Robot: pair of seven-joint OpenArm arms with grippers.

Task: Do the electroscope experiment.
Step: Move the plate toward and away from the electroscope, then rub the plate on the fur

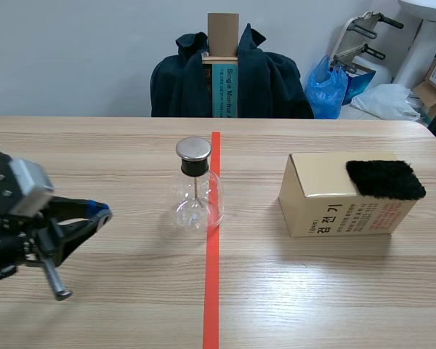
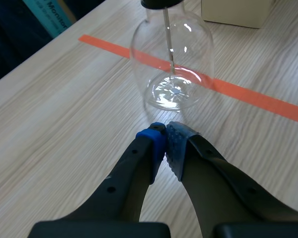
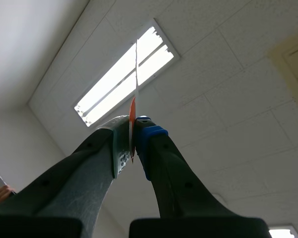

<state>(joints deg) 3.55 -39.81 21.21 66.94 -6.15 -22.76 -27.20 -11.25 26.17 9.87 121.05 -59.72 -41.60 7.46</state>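
Note:
The electroscope (image 1: 195, 190), a clear glass flask with a metal cap, a black stopper and a thin rod inside, stands on the table just left of the orange-red tape line. My left gripper (image 1: 100, 213) hangs low to its left, shut on nothing. In the left wrist view the flask (image 2: 173, 59) stands just ahead of the left gripper (image 2: 165, 133), apart from it. My right gripper (image 3: 132, 136) points up at the ceiling, shut on a thin strip (image 3: 136, 74), orange at the base and pale above. The right arm does not show in the scene view.
A tan cardboard box (image 1: 327, 207) lies to the right of the tape line with a black fur pad (image 1: 384, 179) on its top. A chair draped with a dark jacket (image 1: 229, 76) stands beyond the table's far edge.

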